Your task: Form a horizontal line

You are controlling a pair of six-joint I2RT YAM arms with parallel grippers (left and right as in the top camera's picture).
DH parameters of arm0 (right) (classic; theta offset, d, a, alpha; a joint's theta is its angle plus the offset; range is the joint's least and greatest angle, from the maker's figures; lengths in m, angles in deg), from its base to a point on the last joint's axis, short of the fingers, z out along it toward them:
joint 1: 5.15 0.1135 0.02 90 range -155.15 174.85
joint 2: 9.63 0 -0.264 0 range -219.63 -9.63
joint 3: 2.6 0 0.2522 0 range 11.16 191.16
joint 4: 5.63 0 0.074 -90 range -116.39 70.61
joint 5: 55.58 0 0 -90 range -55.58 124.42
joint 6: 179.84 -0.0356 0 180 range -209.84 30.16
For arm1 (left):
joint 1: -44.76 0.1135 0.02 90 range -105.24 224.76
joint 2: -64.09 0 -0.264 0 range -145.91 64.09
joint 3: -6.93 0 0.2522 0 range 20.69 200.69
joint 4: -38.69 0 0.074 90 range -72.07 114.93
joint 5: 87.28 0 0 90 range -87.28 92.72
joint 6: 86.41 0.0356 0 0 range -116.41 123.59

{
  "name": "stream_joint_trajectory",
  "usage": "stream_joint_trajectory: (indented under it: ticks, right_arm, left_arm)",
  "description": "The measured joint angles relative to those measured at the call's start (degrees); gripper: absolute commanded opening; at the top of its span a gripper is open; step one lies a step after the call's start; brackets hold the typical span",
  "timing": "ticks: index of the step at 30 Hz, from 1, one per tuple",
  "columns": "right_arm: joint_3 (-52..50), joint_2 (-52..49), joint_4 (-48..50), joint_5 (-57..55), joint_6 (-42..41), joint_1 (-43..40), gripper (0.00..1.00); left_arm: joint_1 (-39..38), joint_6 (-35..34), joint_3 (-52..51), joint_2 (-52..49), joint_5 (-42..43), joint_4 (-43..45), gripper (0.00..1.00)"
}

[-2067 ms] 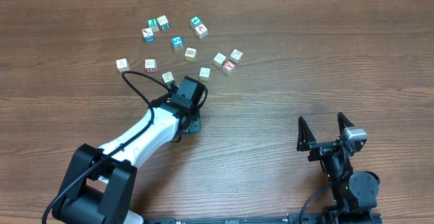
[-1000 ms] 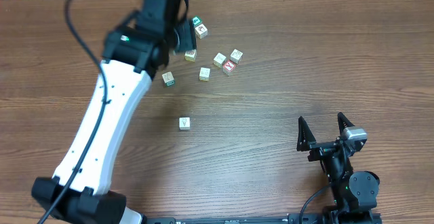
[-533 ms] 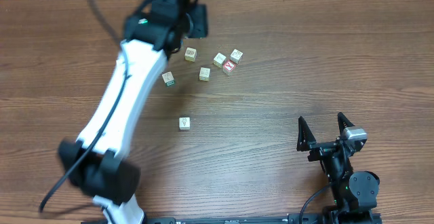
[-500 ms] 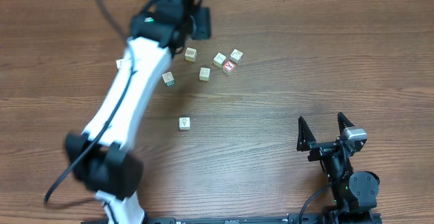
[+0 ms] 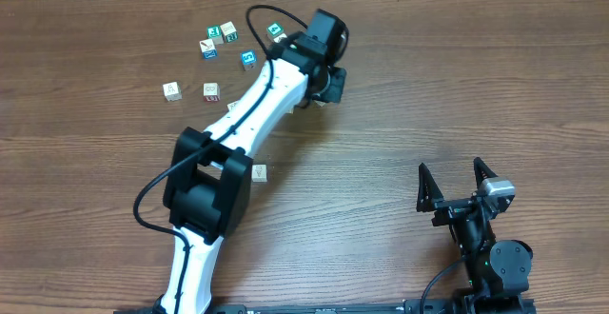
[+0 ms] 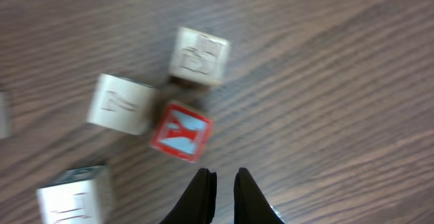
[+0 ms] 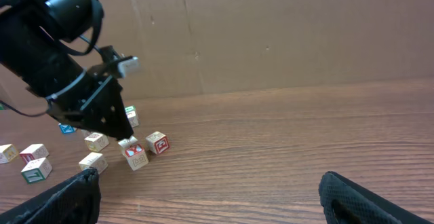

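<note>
Progress is slight: no horizontal line shows anywhere on the table (image 5: 428,86). One lone cube (image 5: 258,172) sits by itself on the robot's side of the wood, well apart from the others, and I judge it the likely start of the row (nothing touches it on either side). The remaining cubes lie loose at the far side, among them a blue-edged cube (image 5: 248,59). The left gripper (image 6: 224,174) hangs over that scatter with its fingers pinched almost together and nothing between them, just short of a red-edged cube (image 6: 181,130) with two pale cubes close beside it. The right gripper (image 5: 450,171) rests at the near right, spread wide and empty. By my reckoning nearly everything is left: more cubes must be fetched and set touching beside the lone one.
</note>
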Motion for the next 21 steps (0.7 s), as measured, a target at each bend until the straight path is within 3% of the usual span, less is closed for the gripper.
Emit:
stream_joint_trajectory:
  ticks: [9, 13, 21]
  right_arm:
    - [0.0, 0.0, 0.0, 0.0, 0.0, 0.0, 1.0]
    - [0.0, 0.0, 0.0, 0.02, -0.02, 0.0, 1.0]
    - [0.02, 0.0, -0.02, 0.0, 0.02, 0.0, 1.0]
  left_arm:
    - [-1.66, 0.0, 0.0, -5.16, -0.98, 0.79, 0.09]
    - [-1.36, 0.02, 0.0, -7.91, -5.53, 0.9, 0.09]
    - [2.08, 0.02, 0.02, -8.13, -14.32, 5.27, 0.16]
